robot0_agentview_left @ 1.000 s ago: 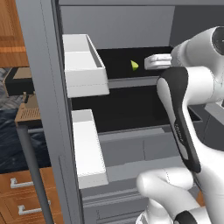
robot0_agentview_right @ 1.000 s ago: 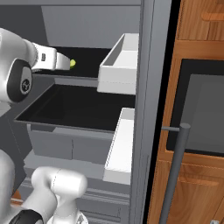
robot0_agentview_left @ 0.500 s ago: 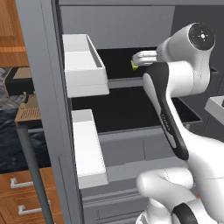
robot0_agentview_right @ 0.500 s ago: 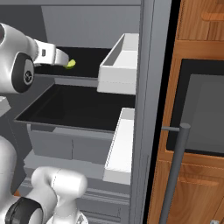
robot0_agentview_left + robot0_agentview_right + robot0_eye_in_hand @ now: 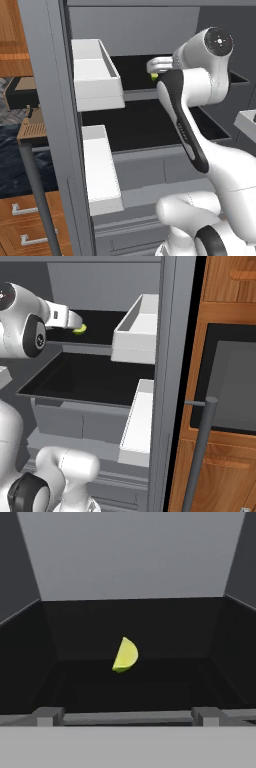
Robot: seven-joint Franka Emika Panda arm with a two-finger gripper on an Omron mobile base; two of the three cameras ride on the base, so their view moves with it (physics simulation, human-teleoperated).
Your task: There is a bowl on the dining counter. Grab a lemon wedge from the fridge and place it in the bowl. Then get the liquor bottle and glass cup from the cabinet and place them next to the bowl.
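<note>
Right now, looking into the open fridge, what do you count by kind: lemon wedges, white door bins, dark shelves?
Lemon wedge: 1, on the upper dark shelf, ahead of the open gripper.
White door bins: 4, upper and lower on each side.
Dark shelves: 2, the lower bare.
Total: 7.

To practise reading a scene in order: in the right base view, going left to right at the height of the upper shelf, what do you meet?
Robot arm → gripper → lemon wedge → white door bin → fridge door edge → wooden cabinet.
</note>
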